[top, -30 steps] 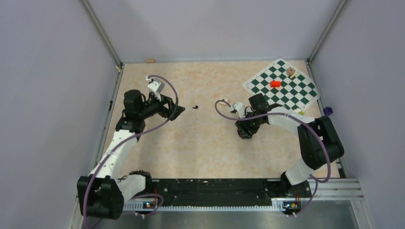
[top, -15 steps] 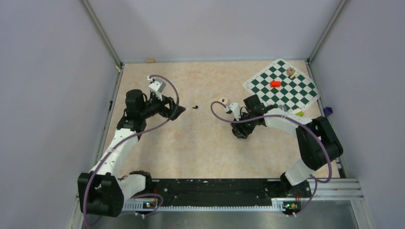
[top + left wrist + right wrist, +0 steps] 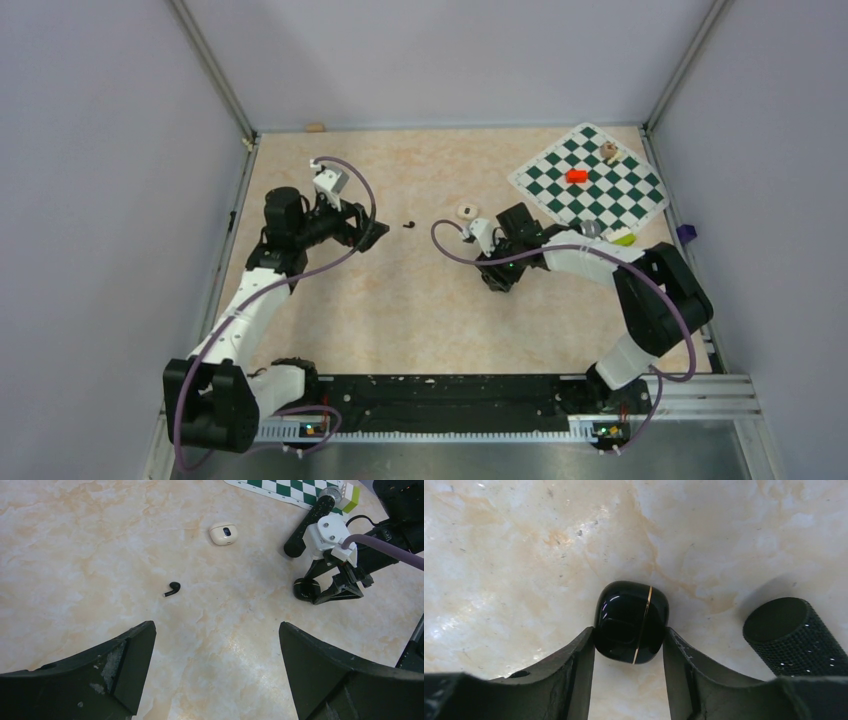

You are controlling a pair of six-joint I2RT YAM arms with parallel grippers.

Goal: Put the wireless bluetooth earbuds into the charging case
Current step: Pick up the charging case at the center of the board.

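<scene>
right jaws pinch charging case [image 3: 631, 622]; earbud [image 3: 172, 588] well apart; left jaws wide.

The charging case [image 3: 630, 622] sits on the table [image 3: 524, 540], pinched between my right gripper's [image 3: 629, 636] fingers. Just right of the case lies the cylinder [image 3: 791, 637]; behind the case, the lump [image 3: 223, 533]; well left, 1 earbud [image 3: 172, 588].

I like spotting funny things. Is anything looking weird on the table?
Only one black earbud shows, lying loose by itself on the table, well apart from the charging case. The case looks closed, pinched in the right claw. The other bud is not in sight.
</scene>
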